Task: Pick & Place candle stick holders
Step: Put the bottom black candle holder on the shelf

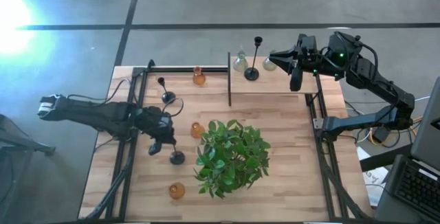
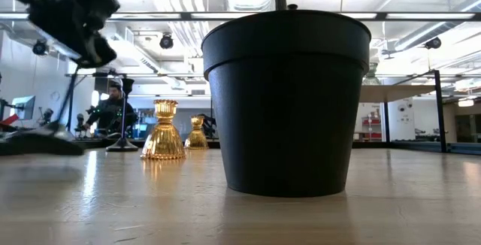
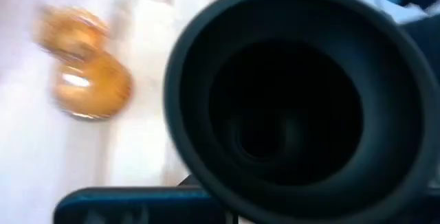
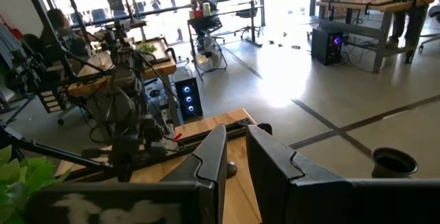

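The black plant pot (image 2: 287, 102), smooth and tapered, stands closest in the low view, on the pale wooden desk (image 1: 289, 148); from above, its green leafy plant (image 1: 230, 157) spreads over the desk's middle. The left gripper (image 1: 159, 140) reaches in low from the left edge, the arm stretched nearly flat, its tip just beside a black thin-stemmed holder (image 1: 177, 157). Its jaws are together. A second black holder (image 1: 167, 95) stands farther back. Amber bulbous glass holders sit apart: one near the plant (image 1: 196, 130), one at the front (image 1: 177, 191), one by the back rail (image 1: 199, 77). The right gripper (image 1: 278, 60) is folded back over the far right corner, jaws slightly open near a clear-greyish glass holder (image 1: 269, 63). Beside it stand another clear holder (image 1: 240, 62) and a third black holder (image 1: 253, 71).
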